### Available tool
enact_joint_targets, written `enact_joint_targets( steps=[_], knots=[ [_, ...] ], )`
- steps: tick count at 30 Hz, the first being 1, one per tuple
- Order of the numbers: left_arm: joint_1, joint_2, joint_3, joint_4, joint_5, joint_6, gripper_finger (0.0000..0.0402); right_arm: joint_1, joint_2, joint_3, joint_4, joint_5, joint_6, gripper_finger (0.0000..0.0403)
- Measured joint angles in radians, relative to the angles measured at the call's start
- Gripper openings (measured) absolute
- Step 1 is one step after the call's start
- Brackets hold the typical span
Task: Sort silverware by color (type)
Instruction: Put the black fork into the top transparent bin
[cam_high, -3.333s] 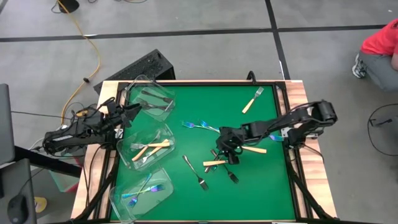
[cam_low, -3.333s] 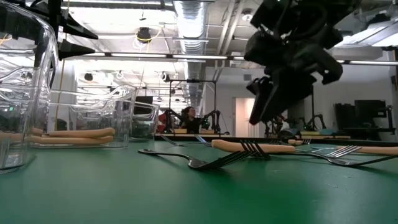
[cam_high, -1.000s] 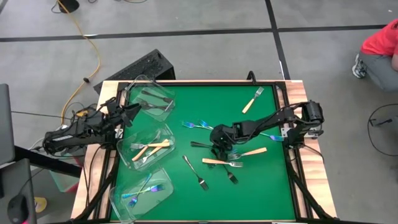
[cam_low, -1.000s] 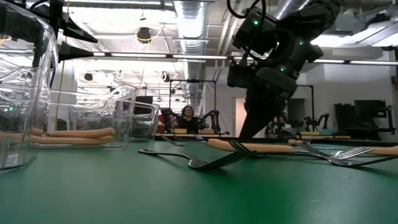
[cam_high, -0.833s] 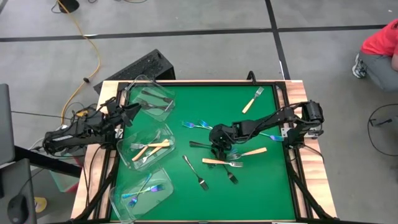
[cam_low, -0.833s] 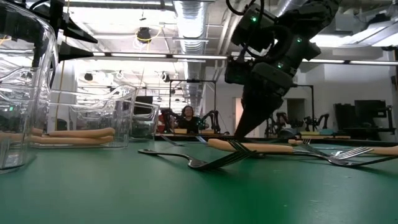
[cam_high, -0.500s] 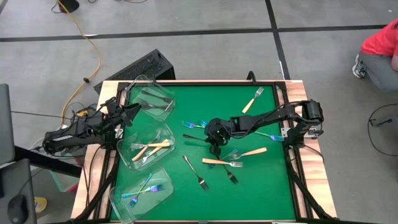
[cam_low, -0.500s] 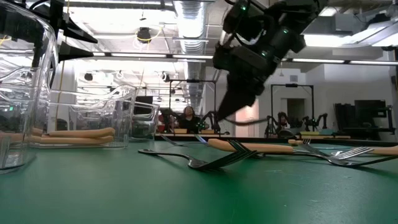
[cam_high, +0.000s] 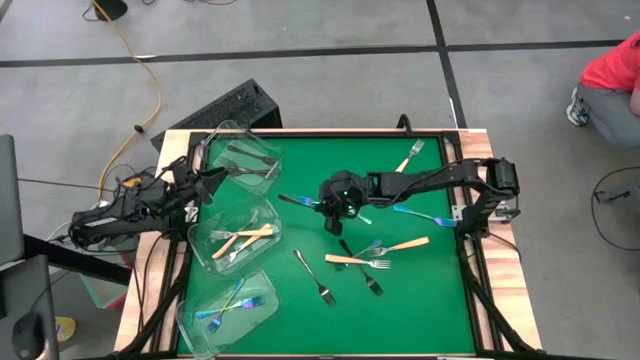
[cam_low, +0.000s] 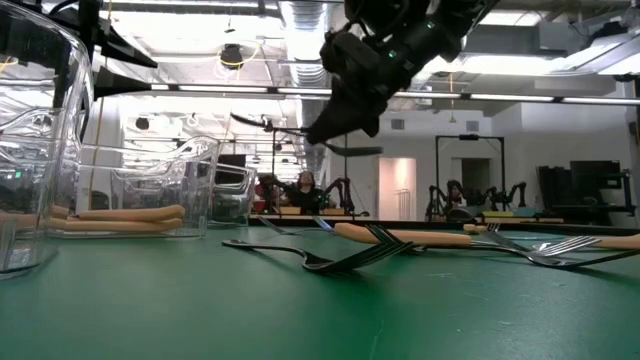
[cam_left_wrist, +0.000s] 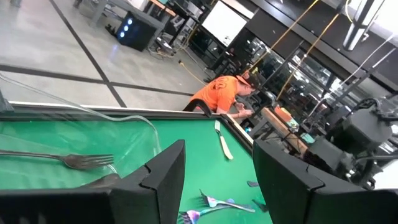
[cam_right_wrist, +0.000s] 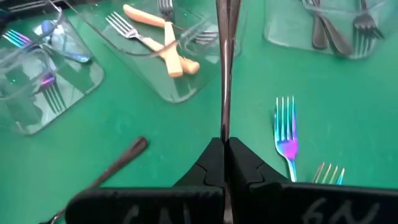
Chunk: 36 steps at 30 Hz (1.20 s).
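Observation:
My right gripper (cam_high: 330, 211) hangs over the middle of the green mat, shut on a dark silver-grey fork (cam_high: 296, 201) that is raised well above the mat (cam_low: 270, 124). Three clear tubs stand along the left: the far one (cam_high: 243, 155) holds dark forks, the middle one (cam_high: 238, 236) cream-handled forks, the near one (cam_high: 228, 306) iridescent forks. More forks lie loose on the mat: cream-handled (cam_high: 346, 260), iridescent (cam_high: 421, 215) and dark (cam_high: 316, 280). My left gripper (cam_left_wrist: 217, 177) waits open beside the far tub at the left edge. My right gripper pinches the dark fork's thin shaft (cam_right_wrist: 224, 132) between its two fingers. The fingers slant down from the table's right side, and the fork runs on along them toward the tubs, seen edge-on. It is lifted clear of the mat and about level (cam_low: 352, 150).
A cream-handled fork (cam_high: 407, 160) lies near the far right corner. Black rails (cam_high: 170, 150) frame the mat. A person in a red top (cam_high: 610, 70) crouches beyond the table's right side. Bare mat lies between the tubs and the loose forks.
My right gripper has closed and risen from the heap of forks in the middle, going toward the table's left and far edges. The dark fork has come up with it, from the mat to well clear above it.

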Motion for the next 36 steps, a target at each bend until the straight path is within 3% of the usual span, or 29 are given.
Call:
enact_joint_targets(
  steps=[18, 36],
  knots=[
    [0.000, 0.000, 0.000, 0.000, 0.001, -0.005, 0.0172, 0.000, 0.000, 0.008, 0.010, 0.041, 0.019, 0.0013],
    [0.000, 0.000, 0.000, -0.002, 0.002, -0.007, 0.0172, 0.019, 0.000, 0.009, -0.093, 0.056, 0.077, 0.0013]
  ],
)
